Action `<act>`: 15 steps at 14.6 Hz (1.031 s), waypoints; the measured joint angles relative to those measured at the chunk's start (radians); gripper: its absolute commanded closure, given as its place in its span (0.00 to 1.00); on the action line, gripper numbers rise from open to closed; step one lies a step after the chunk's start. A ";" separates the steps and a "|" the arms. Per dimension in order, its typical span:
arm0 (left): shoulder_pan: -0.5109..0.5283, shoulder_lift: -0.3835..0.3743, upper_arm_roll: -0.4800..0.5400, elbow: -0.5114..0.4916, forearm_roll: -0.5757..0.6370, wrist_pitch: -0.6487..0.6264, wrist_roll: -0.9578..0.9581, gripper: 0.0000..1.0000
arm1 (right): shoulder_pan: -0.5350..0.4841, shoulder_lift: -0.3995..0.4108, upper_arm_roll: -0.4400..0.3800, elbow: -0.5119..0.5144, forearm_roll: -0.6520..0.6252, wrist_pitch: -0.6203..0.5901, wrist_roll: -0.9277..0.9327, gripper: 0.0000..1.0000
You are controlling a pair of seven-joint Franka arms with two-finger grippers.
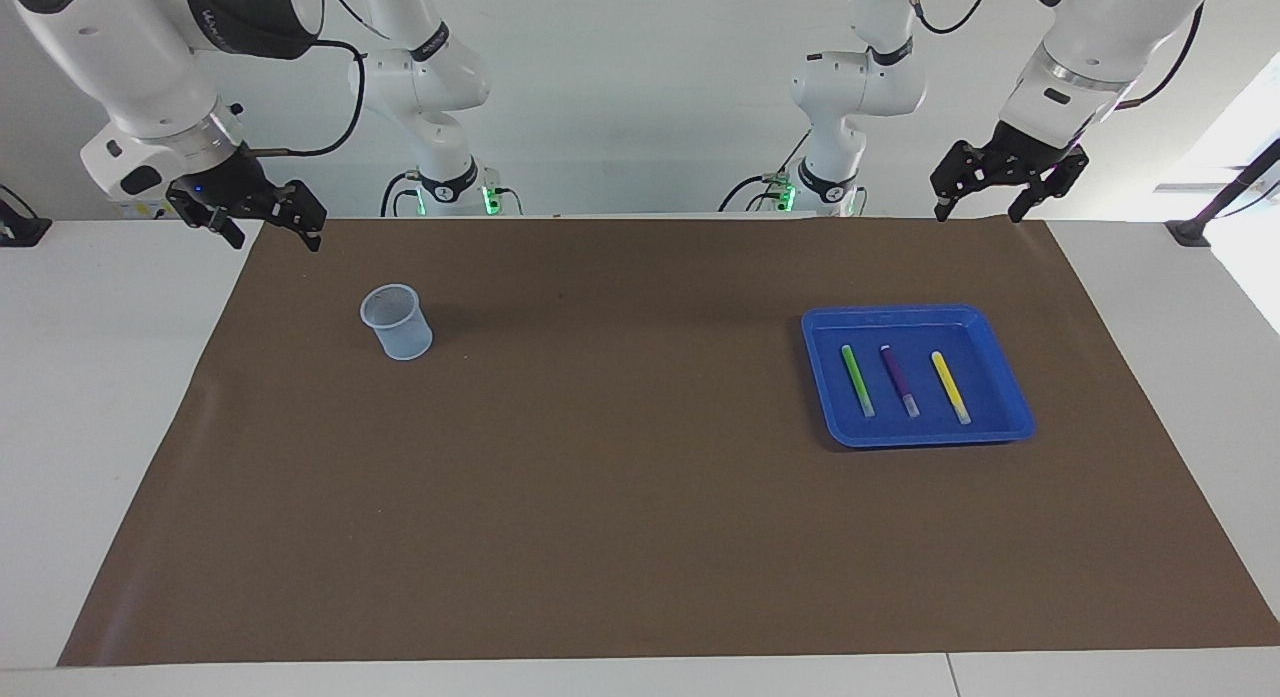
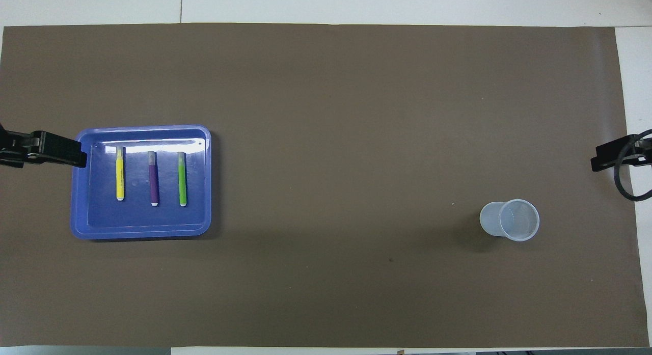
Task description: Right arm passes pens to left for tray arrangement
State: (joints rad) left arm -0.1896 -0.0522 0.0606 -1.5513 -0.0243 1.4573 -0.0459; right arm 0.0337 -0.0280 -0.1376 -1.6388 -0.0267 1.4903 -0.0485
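The blue tray (image 1: 990, 372) (image 2: 97, 215) lies toward the left arm's end of the table. Three pens rest in it side by side, apart from one another: green (image 1: 857, 380) (image 2: 182, 179), purple (image 1: 898, 380) (image 2: 153, 179) and yellow (image 1: 950, 387) (image 2: 120, 174). My left gripper (image 1: 978, 215) hangs open and holds nothing, raised over the brown mat's edge at the robots' end, well clear of the tray. My right gripper (image 1: 272, 241), with a blue light on its wrist, waits open and holds nothing over the mat's corner at the right arm's end.
A translucent cup (image 1: 398, 322) (image 2: 509, 220) stands upright on the brown mat (image 1: 600, 457) toward the right arm's end. White table surface borders the mat. Both arm bases stand along the robots' edge.
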 measured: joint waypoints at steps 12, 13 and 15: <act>0.000 0.049 0.000 0.001 0.004 0.023 0.000 0.00 | 0.000 0.000 0.000 0.000 0.000 0.000 0.000 0.00; 0.000 0.049 0.000 0.001 0.005 0.024 0.000 0.00 | 0.000 0.000 0.000 0.000 0.000 0.000 0.000 0.00; 0.000 0.049 0.000 0.001 0.005 0.030 0.000 0.00 | 0.000 0.000 0.000 0.000 0.000 0.000 0.000 0.00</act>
State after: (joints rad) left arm -0.1899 -0.0028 0.0607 -1.5506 -0.0191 1.4874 -0.0457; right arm 0.0337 -0.0280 -0.1376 -1.6388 -0.0267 1.4902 -0.0485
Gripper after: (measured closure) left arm 0.000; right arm 0.000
